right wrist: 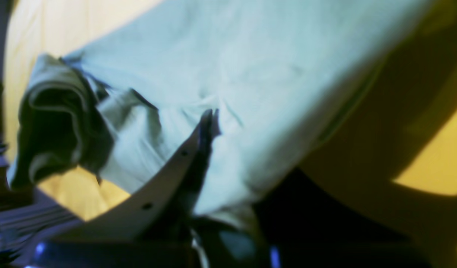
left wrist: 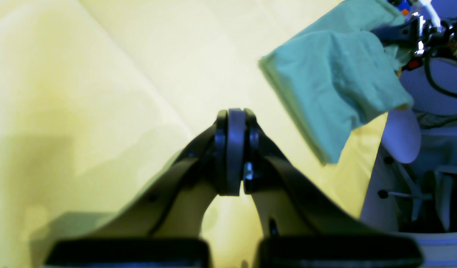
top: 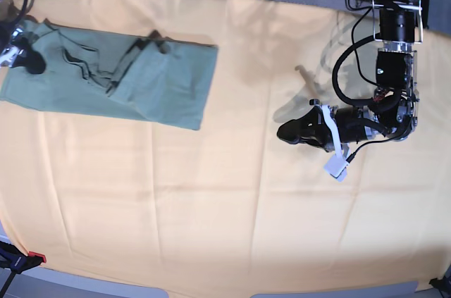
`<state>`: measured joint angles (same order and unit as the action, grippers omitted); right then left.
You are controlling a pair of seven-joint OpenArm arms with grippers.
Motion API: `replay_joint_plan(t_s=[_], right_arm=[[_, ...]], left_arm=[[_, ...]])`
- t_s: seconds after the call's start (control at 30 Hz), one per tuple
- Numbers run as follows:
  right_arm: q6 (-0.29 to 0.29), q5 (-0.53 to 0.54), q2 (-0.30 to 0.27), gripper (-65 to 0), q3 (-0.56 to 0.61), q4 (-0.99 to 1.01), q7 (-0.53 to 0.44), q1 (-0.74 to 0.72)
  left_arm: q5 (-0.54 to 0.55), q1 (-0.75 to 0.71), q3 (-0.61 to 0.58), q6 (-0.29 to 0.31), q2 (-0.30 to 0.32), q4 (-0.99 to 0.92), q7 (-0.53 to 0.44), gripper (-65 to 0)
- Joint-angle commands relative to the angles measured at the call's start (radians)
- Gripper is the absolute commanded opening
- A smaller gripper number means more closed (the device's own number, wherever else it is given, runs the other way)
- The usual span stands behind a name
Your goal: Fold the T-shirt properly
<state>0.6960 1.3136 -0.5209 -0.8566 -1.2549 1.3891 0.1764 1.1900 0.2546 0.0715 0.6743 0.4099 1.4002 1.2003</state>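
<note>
No writing or label can be read anywhere. At the far left edge of the pale orange-yellow cloth [top: 232, 206] the right gripper [right wrist: 208, 119] is pinched onto the sage-green cotton T-shirt [top: 113, 76], which lies partly folded there. Well to the right, the left gripper [top: 287, 131] hovers well above the table, pointing left, jaws pressed together on nothing.

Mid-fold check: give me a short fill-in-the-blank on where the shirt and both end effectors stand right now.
1. In the base view the T-shirt lies toward the ____ side of the orange-yellow cloth.
2. The left end effector has its jaws ____, with nothing between them.
3. The right end effector is pinching the ____.
4. The colour of the T-shirt is ____.

Missing words: left; shut; T-shirt; green
</note>
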Motion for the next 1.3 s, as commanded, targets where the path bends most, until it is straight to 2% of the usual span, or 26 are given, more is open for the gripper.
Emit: replay_joint_plan(t_s=[0.0, 0.13, 0.23, 0.4, 0.53, 0.63, 0.73, 0.87, 1.0, 1.07, 1.1, 1.2, 1.23, 1.27], right_arm=[[0.002, 0.013, -0.031, -65.0, -0.021, -0.042, -0.017, -0.010], [0.002, -0.008, -0.027, -65.0, -0.037, -0.161, -0.016, -0.002], [0.002, -0.004, 0.004, -65.0, -0.037, -0.266, -0.003, -0.002], [0.002, 0.014, 0.139, -65.0, -0.035, -0.484, 0.007, -0.002], [0.002, 0.170, 0.244, -65.0, -0.032, -0.658, 0.007, 0.011], [0.002, 0.170, 0.315, -65.0, -0.016, -0.762, 0.007, 0.013], [0.002, 0.170, 0.357, -65.0, 0.071, -0.802, 0.007, 0.014], [0.002, 0.170, 0.380, -65.0, 0.263, -0.802, 0.007, 0.014], [0.002, 0.041, 0.380, -65.0, 0.447, -0.802, 0.007, 0.011], [0.002, -0.072, 0.380, -65.0, 0.542, -0.802, -0.047, 0.008], [0.002, -0.140, 0.380, -62.1, 0.590, -0.802, -0.065, 0.008], [0.002, -0.308, 0.380, -30.5, 0.724, -0.802, -0.109, 0.009], [0.002, -0.338, 0.379, -22.5, 0.761, -0.802, -0.125, 0.009], [0.002, -0.350, 0.379, -19.0, 0.791, -0.802, -0.141, 0.008]], left_arm=[[0.031, 0.023, 0.004, 0.006, 0.011, 0.018, -0.020, -65.0], [0.035, 0.023, 0.004, 0.006, 0.008, 0.018, -0.025, -65.0], [0.041, 0.023, 0.004, 0.006, 0.008, 0.018, -0.027, -65.0], [0.042, 0.023, 0.004, 0.006, 0.008, 0.018, -0.026, -65.0], [0.041, 0.023, 0.004, 0.006, 0.008, 0.018, -0.026, -65.0], [0.041, 0.023, 0.004, 0.006, 0.008, 0.018, -0.026, -65.0], [0.042, 0.023, 0.004, 0.006, 0.008, 0.018, -0.026, -65.0], [0.042, 0.023, 0.004, 0.006, 0.008, 0.018, -0.026, -65.0], [0.043, 0.023, 0.004, 0.006, 0.008, 0.018, -0.026, -65.0], [0.042, 0.023, 0.004, 0.006, 0.008, 0.018, -0.026, -65.0], [0.042, 0.022, 0.004, 0.006, 0.008, 0.018, -0.026, -65.0], [0.042, 0.023, 0.004, 0.006, 0.008, 0.018, -0.026, -65.0], [0.042, 0.023, 0.004, 0.006, 0.008, 0.018, -0.026, -65.0], [0.042, 0.023, 0.004, 0.006, 0.008, 0.018, -0.026, -65.0]])
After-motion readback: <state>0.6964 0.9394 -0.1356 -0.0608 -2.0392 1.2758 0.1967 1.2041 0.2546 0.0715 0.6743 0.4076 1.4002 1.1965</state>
